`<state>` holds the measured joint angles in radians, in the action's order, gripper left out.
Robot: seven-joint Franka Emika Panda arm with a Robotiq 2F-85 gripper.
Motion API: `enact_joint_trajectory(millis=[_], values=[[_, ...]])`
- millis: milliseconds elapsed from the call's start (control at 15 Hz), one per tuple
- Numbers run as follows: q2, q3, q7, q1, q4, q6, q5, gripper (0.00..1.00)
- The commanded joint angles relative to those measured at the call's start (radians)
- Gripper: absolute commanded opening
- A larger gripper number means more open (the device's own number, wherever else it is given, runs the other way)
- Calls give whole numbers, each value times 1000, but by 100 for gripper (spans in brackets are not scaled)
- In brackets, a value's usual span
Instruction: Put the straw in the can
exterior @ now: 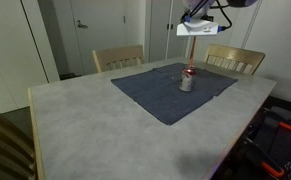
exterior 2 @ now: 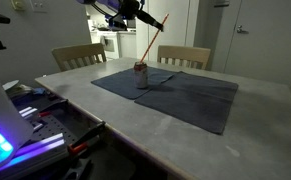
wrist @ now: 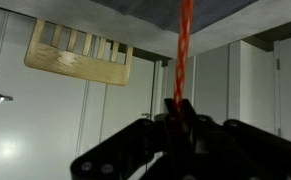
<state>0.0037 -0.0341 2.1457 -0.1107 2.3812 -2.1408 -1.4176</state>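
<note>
1. Step in hand: insertion. The straw is picked up and carried over the can; the task is judged to be late in its course but not complete.
2. Jaw state: the gripper (wrist: 177, 118) is closed on the straw (exterior 2: 155, 39). In the wrist view the red shaft runs straight out from between the dark fingers.
3. Straw position: in an exterior view it is held high above the table (exterior 2: 135, 135), gripped near its upper end. It slants down and to the left, and its lower tip meets the top of the can.
4. Can position: the can (exterior 2: 142, 76) stands upright on the blue cloth (exterior 2: 190, 92), toward the far side of the table, with a chair (wrist: 80, 55) behind it.
5. Unresolved: whether the tip has entered the opening or only rests at the rim is too small to tell.
6. Next move: bring the straw nearer to vertical over the opening, lower it until the shaft sits inside, then open the jaws and lift clear.
7. Caution: the can is light, so sideways push from the slanted straw may tip it.
</note>
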Motion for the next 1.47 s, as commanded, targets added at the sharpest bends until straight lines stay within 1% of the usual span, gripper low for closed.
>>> enact_joint_trajectory(millis=[0, 667, 1400], values=[[21, -15, 3, 15, -13, -4, -3, 2], [5, -9, 4, 22, -2, -1, -8, 2], [20, -7, 12, 33, -4, 0, -9, 2]])
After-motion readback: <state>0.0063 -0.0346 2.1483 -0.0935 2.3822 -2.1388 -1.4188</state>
